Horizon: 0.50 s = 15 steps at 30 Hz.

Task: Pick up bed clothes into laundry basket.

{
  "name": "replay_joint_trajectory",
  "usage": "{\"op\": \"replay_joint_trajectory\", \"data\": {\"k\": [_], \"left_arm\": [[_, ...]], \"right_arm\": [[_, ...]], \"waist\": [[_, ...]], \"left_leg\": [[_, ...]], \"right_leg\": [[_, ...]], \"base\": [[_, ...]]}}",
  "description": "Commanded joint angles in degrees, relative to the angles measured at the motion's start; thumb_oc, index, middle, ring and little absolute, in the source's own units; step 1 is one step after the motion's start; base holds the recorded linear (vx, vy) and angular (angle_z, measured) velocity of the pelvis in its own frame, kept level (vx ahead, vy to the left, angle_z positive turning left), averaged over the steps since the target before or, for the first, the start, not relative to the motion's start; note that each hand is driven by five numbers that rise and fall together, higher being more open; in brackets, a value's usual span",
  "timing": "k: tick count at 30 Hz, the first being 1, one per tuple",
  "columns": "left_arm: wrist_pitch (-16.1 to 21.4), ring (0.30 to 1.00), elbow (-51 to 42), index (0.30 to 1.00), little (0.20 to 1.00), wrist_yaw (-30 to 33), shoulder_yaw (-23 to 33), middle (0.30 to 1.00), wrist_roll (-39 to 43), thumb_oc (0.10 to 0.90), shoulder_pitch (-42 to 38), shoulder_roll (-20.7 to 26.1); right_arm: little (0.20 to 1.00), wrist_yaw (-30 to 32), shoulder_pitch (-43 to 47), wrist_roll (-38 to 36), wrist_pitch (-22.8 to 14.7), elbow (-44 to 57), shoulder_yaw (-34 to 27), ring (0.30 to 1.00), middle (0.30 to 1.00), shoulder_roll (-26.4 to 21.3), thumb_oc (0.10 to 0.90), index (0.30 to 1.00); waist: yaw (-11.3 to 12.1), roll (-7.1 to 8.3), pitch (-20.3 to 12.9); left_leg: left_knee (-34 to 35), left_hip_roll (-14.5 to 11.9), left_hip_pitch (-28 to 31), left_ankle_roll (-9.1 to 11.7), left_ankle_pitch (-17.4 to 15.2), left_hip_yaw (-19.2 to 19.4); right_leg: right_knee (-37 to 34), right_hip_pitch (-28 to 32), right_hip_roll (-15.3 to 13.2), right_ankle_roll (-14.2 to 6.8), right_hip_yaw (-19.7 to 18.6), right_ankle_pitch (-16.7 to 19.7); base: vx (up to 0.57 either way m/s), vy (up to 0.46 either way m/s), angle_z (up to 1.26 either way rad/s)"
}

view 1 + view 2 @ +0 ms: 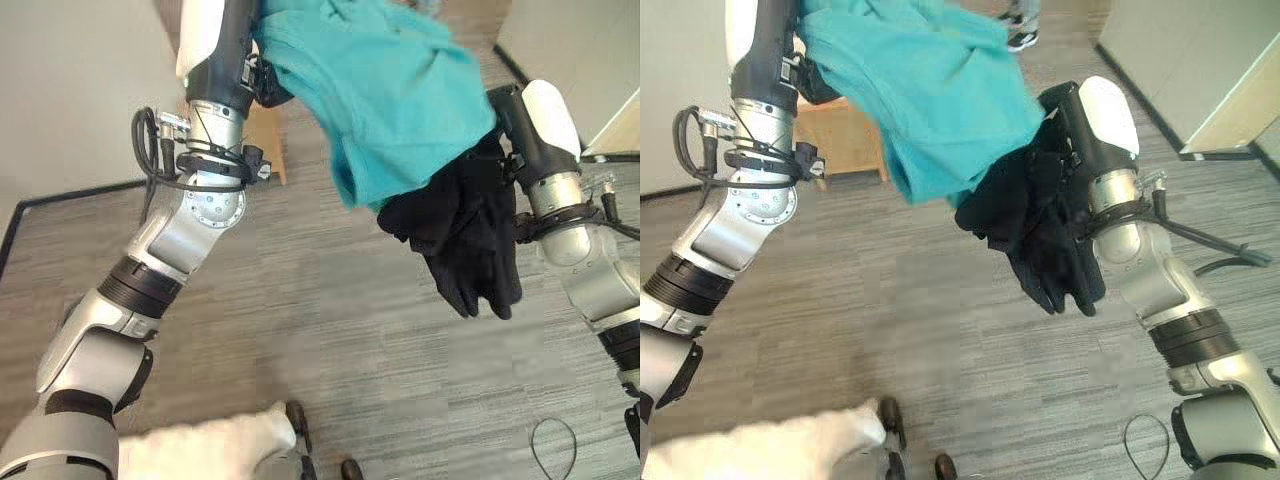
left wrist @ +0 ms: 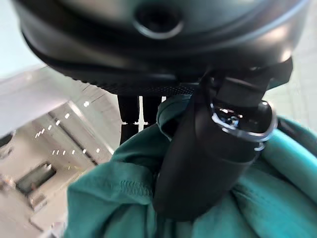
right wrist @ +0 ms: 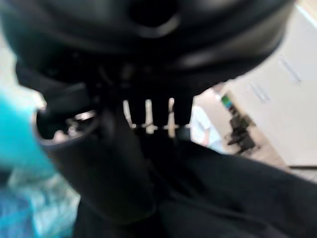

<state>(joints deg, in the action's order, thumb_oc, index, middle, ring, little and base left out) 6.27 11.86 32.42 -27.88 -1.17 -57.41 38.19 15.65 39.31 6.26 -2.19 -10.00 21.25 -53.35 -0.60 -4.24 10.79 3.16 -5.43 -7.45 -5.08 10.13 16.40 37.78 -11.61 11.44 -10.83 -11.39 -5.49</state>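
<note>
Both arms raised above grey striped carpet floor. Soft teal knit garment hangs bunched between them, high in the scene. Left wrist view shows left hand with thumb and fingers curled into its stitched hem. Crumpled black fabric garment dangles right of the teal one; right hand has thumb pressed into it. Far behind: light wooden stool. Near edge: white fluffy cloth.
</note>
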Motion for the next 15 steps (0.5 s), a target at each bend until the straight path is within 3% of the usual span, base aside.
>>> {"op": "replay_joint_trajectory", "data": {"k": [1,4,6,10,14,15], "left_arm": [[2.0,0.3,0.5,0.3,0.3,1.4,6.8,0.3,2.5,0.4,-5.5,0.7],[1.1,0.3,2.4,0.3,0.3,2.8,7.4,0.3,0.4,0.4,-4.9,0.5],[0.5,0.3,2.6,0.3,0.3,2.6,7.9,0.3,-1.9,0.4,-3.8,0.8],[-0.1,0.3,2.0,0.3,0.3,2.2,10.1,0.3,-6.2,0.4,0.9,0.2],[-0.3,0.3,0.1,0.3,0.3,2.3,12.6,0.3,-8.1,0.4,5.1,0.1],[-0.1,0.3,-1.7,0.3,0.3,2.5,15.6,0.3,-9.5,0.4,9.4,-0.8]], "right_arm": [[0.3,2.6,11.1,1.3,-3.0,4.7,-3.2,0.3,0.3,-0.8,0.4,0.3],[0.3,1.6,9.6,1.5,-3.3,5.6,-3.5,0.3,0.3,-1.1,0.4,0.3],[0.3,1.1,7.8,1.4,-3.7,6.3,-4.7,0.3,0.3,-1.9,0.4,0.3],[0.3,2.0,-0.3,1.6,-4.9,7.4,-12.3,0.3,0.3,-4.0,0.4,0.3],[0.3,1.7,-4.1,2.5,-5.0,9.3,-15.5,0.3,0.3,-5.1,0.4,0.3],[0.3,2.0,-6.6,3.0,-4.9,11.0,-18.5,0.3,0.3,-5.9,0.4,0.3]], "waist": [[3.6,0.41,-5.8],[2.9,1.64,-5.7],[2.0,2.79,-5.8],[-0.8,4.58,-6.6],[-1.0,5.32,-8.6],[-1.0,5.23,-9.8]], "left_leg": [[1.8,-1.9,3.6,11.2,-5.5,2.5],[1.8,-0.6,6.5,11.5,-7.5,2.4],[1.8,0.8,8.0,11.0,-9.2,2.4],[1.8,4.6,11.9,10.1,-15.0,-1.6],[1.8,5.0,16.0,10.5,-18.1,-3.7],[0.4,3.0,19.3,12.1,-17.2,-4.5]], "right_leg": [[-8.1,-0.8,-12.8,-4.0,-0.6,2.2],[-15.6,-0.4,-13.2,-3.1,0.8,1.2],[-22.2,-1.0,-10.2,-2.9,0.8,0.7],[-37.7,-3.2,-4.1,-2.7,0.7,5.2],[-38.6,-1.9,-4.8,-2.4,2.3,7.3],[-37.0,-0.2,-6.1,-1.6,2.8,7.1]], "base": [[0.36,0.079,-0.06],[0.4,0.066,-0.08],[0.37,-0.041,0.12],[0.49,-0.075,0.52],[0.46,-0.113,1.05],[0.74,-0.243,0.18]]}}
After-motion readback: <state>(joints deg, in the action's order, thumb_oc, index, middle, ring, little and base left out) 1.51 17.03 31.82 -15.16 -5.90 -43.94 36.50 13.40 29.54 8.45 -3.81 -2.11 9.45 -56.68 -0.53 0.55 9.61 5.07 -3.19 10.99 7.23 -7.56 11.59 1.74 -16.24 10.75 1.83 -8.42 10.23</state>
